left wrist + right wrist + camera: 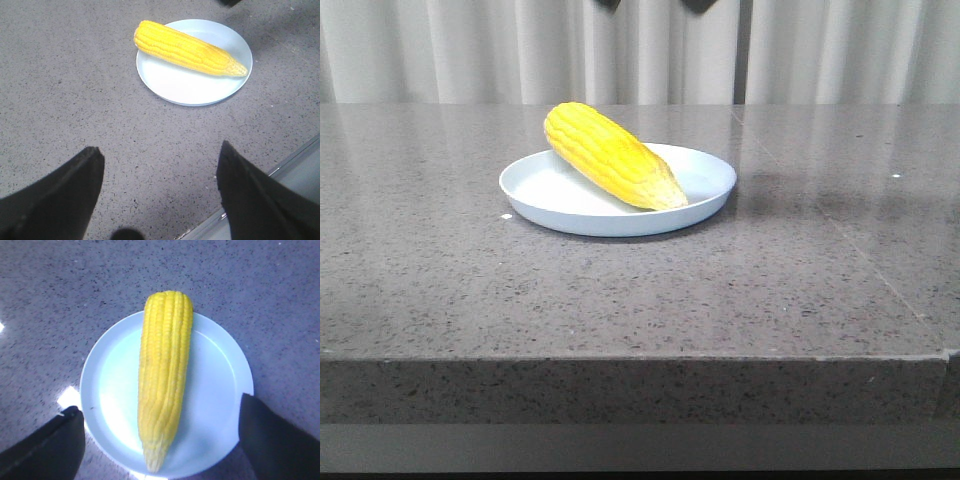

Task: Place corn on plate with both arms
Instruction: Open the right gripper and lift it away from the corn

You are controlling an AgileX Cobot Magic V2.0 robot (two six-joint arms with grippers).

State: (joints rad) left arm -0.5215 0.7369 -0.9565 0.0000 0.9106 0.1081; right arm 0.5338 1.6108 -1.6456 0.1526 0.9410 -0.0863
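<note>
Right now I see the corn [611,157] lying across the plate [705,197] on the grey speckled table [620,290], thick end over the rim. My left gripper [157,172] is part open and my right gripper [160,427] gapes wide, both holding nothing.

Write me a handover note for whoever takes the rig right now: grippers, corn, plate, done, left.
Left gripper: open, empty, above bare table short of the plate.
Right gripper: open, empty, directly over the plate, its fingers well above the corn.
Corn: lying across the plate, thick end propped on and overhanging the far rim, tip inside near the right rim.
Done: corn is on the plate and released.
Left: probably only pulling both arms clear; check the corn does not roll off.
</note>
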